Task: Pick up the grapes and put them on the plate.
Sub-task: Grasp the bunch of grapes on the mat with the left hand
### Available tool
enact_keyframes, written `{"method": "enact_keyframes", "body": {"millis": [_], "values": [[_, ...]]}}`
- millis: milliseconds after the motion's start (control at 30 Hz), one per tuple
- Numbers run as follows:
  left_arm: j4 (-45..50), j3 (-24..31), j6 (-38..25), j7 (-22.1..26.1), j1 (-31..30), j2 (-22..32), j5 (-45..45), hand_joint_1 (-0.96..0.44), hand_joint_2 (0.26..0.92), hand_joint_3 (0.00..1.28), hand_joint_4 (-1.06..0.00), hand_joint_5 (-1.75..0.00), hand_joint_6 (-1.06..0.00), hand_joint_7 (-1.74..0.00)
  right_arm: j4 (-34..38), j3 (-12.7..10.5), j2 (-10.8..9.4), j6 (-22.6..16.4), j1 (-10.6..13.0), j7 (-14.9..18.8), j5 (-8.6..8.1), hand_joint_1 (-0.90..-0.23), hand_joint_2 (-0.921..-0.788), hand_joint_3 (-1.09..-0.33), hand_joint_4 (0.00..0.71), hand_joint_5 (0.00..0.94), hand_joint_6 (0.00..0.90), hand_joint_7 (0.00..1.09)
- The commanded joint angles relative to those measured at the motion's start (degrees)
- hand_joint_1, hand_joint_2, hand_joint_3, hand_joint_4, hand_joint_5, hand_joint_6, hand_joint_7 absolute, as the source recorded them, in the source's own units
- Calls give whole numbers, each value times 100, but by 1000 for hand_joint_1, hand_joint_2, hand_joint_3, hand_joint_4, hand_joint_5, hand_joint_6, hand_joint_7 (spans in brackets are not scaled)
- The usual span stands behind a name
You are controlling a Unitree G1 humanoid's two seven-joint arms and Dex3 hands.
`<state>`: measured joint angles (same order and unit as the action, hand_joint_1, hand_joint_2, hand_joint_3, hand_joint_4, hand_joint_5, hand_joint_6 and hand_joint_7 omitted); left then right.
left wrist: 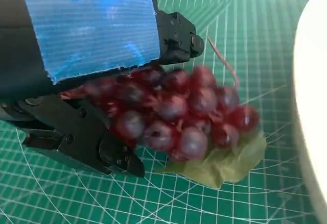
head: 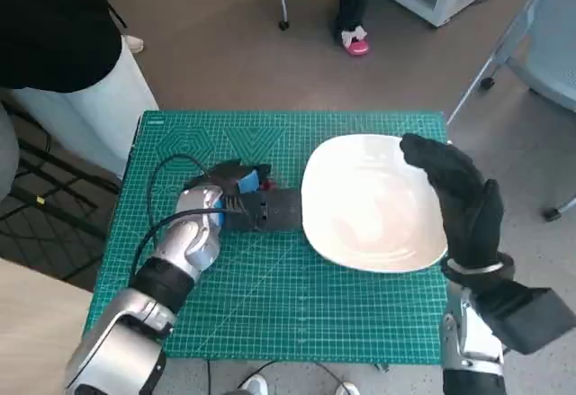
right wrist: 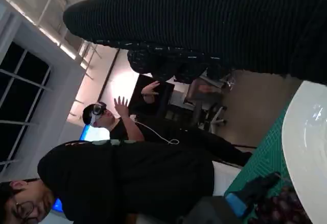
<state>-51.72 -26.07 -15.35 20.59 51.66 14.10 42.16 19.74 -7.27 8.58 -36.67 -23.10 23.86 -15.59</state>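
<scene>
A bunch of red grapes [left wrist: 179,112] with a green leaf [left wrist: 227,163] lies on the green cutting mat [head: 270,296], just left of the white plate [head: 360,206]. My left hand [head: 247,199] is closed around the bunch, black fingers [left wrist: 76,140] on one side and another part over the top. The leaf still touches the mat. In the head view the hand hides nearly all of the grapes [head: 265,184]. My right hand [head: 461,199] stretches over the plate's right rim, fingers apart and holding nothing. The right wrist view shows the plate [right wrist: 306,147] and grapes [right wrist: 280,208].
The mat covers the small table. A person in black stands at the table's far left corner [head: 54,26], and another person's feet [head: 354,40] show beyond the table. A chair base [head: 504,53] stands at the far right. Several people [right wrist: 127,168] appear in the right wrist view.
</scene>
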Motion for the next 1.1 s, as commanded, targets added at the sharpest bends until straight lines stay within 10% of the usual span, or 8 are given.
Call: {"method": "enact_keyframes", "body": {"millis": [33,967,1100], "values": [[-537,-73,132,-142,201,-153,-122,6,782,7,-54,-10,-255,-5,75,-2,-36,58,128,0,-6,-635,-921,-880,379,0,14,469],[-1399,-275,515,-555,513,-297,-263,14,796,9,-207,-26,-331,-12,15,9,-32,147,161,31,-75,-626,-921,-881,377,0,15,466],[-1463,-421,615,-830,509,-307,-131,202,868,103,-433,-752,-434,-32,2,9,-32,162,160,29,-76,-625,-921,-882,376,0,15,466]]}}
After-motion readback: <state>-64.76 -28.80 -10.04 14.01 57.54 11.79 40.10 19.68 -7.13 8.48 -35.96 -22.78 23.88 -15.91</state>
